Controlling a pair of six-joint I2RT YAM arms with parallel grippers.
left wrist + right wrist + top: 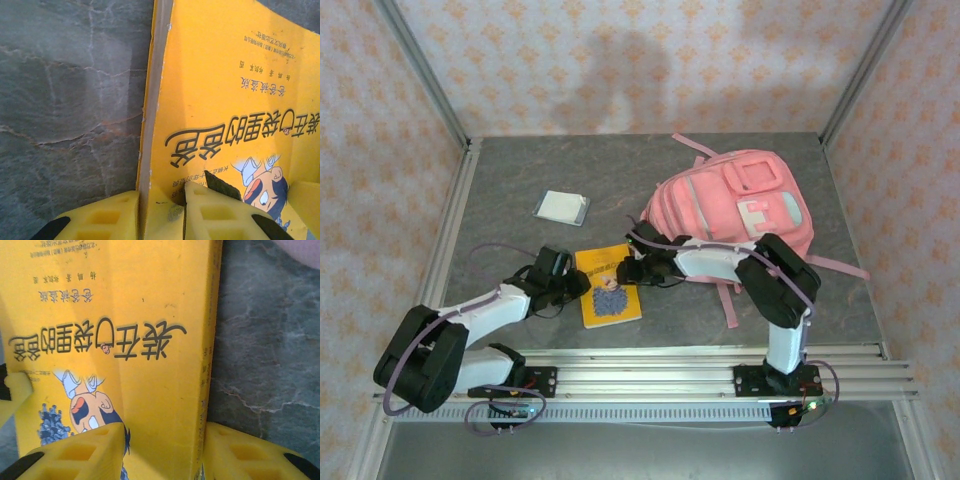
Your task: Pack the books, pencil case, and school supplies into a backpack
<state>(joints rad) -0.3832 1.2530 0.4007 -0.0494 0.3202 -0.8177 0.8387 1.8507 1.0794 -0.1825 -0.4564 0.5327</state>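
A yellow book (610, 288) with a dark cartoon figure lies flat on the grey table, in front of and to the left of the pink backpack (735, 205). My left gripper (578, 285) is at the book's left edge. In the left wrist view one finger sits outside the book's (225, 100) page edge and the other on the cover, and the left gripper (161, 195) pinches that edge. My right gripper (628, 270) straddles the spine side. In the right wrist view the right gripper (162, 429) has its jaws apart, with a wide strip of the book's (150, 340) cover between them.
A clear plastic packet (562, 207) lies at the back left of the table. The backpack's pink straps (730, 300) trail toward the front rail (700, 360). Metal frame posts stand along both sides.
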